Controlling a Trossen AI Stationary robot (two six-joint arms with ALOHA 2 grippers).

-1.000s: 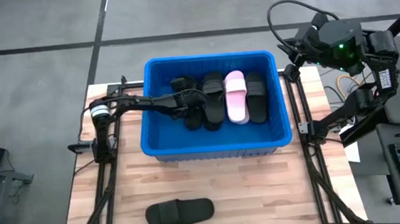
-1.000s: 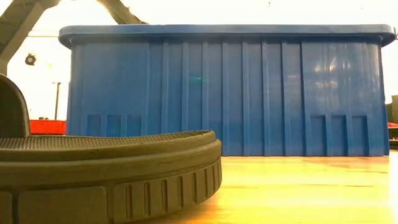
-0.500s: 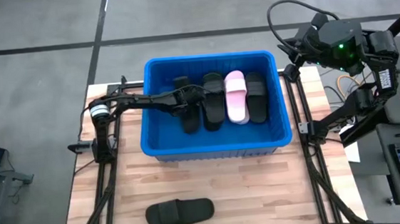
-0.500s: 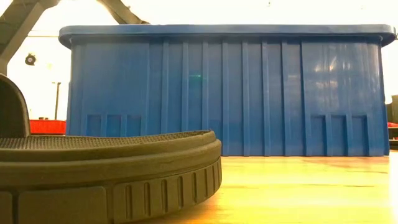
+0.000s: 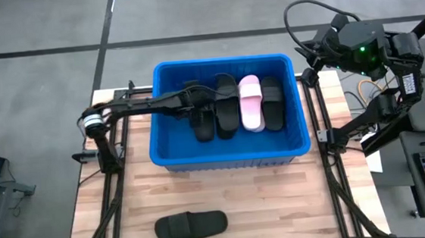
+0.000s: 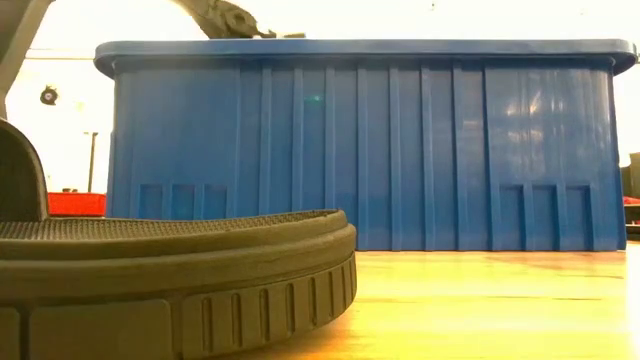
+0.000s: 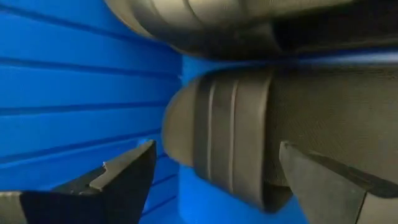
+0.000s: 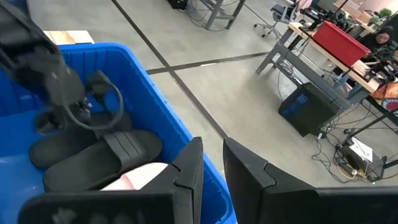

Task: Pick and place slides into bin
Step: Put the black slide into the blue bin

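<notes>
The blue bin [image 5: 230, 152] stands at the table's far middle. Three black slides [image 5: 227, 106] and a pink one [image 5: 250, 101] lie side by side on its floor. Another black slide [image 5: 190, 226] lies flat on the table near the front edge, and fills the low view's foreground [image 6: 170, 270]. My left gripper [image 5: 199, 99] reaches into the bin from the left and is open above the leftmost black slide [image 7: 236, 143], whose end shows between its spread fingers. My right gripper [image 5: 318, 46] hangs shut, raised beyond the bin's far right corner.
The bin's high ribbed walls [image 6: 360, 140] surround my left gripper, and its left wall [image 7: 74, 93] is close beside it. Bare wood [image 5: 280, 205] lies between the bin and the table's near edge. Desks and chairs [image 8: 323, 37] stand in the room beyond.
My left gripper has risen inside the bin and tipped less steeply, and the arm's elbow has swung toward the table's left edge. The leftmost black slide, earlier tilted at the gripper, now lies flat on the bin floor beside the others.
</notes>
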